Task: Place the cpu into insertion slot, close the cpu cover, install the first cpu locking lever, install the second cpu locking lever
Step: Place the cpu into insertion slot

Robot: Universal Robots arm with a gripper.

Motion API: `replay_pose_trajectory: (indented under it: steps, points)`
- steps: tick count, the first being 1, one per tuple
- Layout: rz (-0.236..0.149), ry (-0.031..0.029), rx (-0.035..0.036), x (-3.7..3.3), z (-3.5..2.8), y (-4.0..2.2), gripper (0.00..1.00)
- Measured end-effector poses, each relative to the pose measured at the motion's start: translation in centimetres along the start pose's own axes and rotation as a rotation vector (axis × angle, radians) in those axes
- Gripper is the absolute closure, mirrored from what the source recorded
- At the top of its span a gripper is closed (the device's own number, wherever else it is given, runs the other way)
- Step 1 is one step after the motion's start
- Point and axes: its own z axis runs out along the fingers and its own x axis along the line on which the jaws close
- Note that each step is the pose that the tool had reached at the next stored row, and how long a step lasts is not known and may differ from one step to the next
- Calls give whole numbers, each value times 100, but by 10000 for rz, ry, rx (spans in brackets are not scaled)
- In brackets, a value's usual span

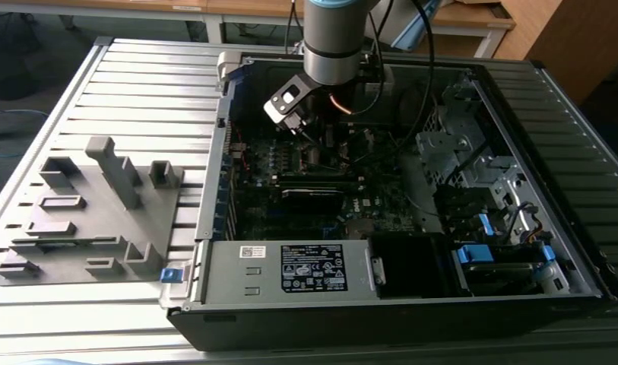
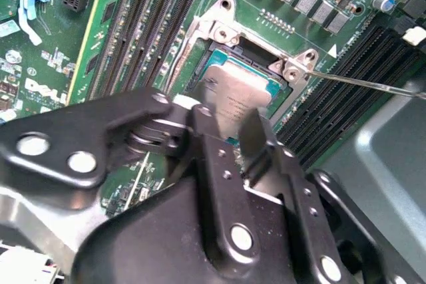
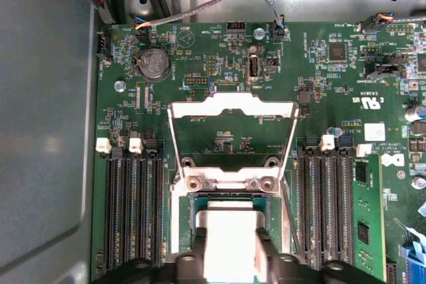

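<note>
First wrist view tells most of it: the fingers are part open above the cpu, not gripping its edges, with its silver top showing between them. The chip sits square over the insertion slot, edges lined up with the socket walls as far as I can see. Honestly I can't tell if it's fully seated or resting a hair above it. The cpu cover is flipped wide open, with bare green motherboard visible through its cut-out. It lies on the far side of the hinge bar from the fingers, so the slot is between the fingers and the cover and nothing is over the chip. In the second wrist view a thin locking lever sticks out sideways from the socket corner, swung free and not latched. So my read is we're at the placing step, with cover and levers not yet done. Exterior view just shows the arm reaching down into the open computer case on the slatted bench, wrist right above the middle of the board.
</note>
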Motion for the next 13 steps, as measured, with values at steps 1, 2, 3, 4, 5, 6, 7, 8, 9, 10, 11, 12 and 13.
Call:
replay_pose_trajectory:
  steps: [1,2,3,4,5,6,7,8,9,10,11,12,13]
  points:
    - [0,0,0,0,0,0,65]
    - [0,0,0,0,0,0,65]
    - [0,0,0,0,0,0,71]
    - [0,0,0,0,0,0,76]
    - [0,0,1,0,0,0,76]
    - [0,0,0,0,0,0,82]
    - [0,0,1,0,0,0,88]
    - [0,0,0,0,0,0,88]
    - [0,1,0,0,0,0,89]
    - [0,1,0,0,0,0,89]
    - [0,1,0,0,0,0,89]
    - [0,1,0,0,0,0,89]
    - [1,5,0,0,0,0,89]
